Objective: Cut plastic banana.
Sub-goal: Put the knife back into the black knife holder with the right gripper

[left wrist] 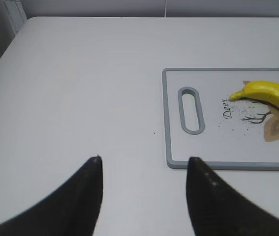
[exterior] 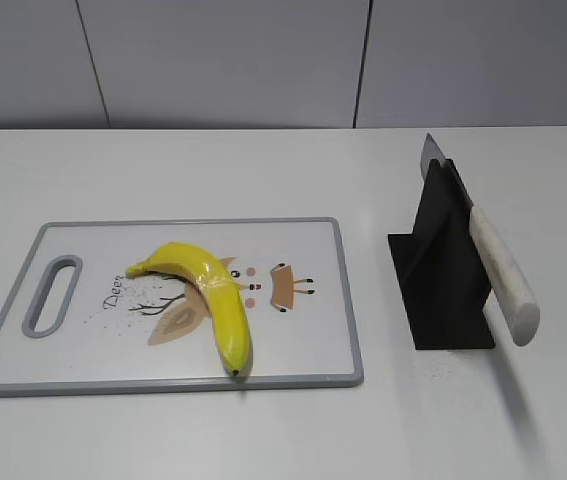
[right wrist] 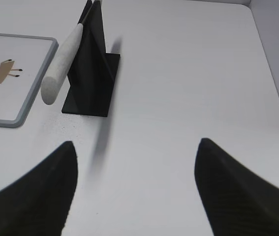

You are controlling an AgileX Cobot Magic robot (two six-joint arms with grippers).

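Note:
The plastic banana (exterior: 208,298) is glossy yellow and curved, with a seam band at mid-length. It lies on the white cutting board (exterior: 303,350) at the left. Its stem end shows in the left wrist view (left wrist: 267,93). A knife (exterior: 498,275) with a white handle rests in a black stand (exterior: 441,290) at the right; it also shows in the right wrist view (right wrist: 63,61). My left gripper (left wrist: 144,167) is open and empty over bare table, left of the board's near corner. My right gripper (right wrist: 135,150) is open and empty, in front of the stand. Neither gripper shows in the exterior view.
The board (left wrist: 218,164) has a grey rim and a handle slot (left wrist: 191,110) at its left end. The black stand (right wrist: 92,73) sits just right of the board's edge (right wrist: 26,105). The table's far edge meets a grey wall (exterior: 263,60).

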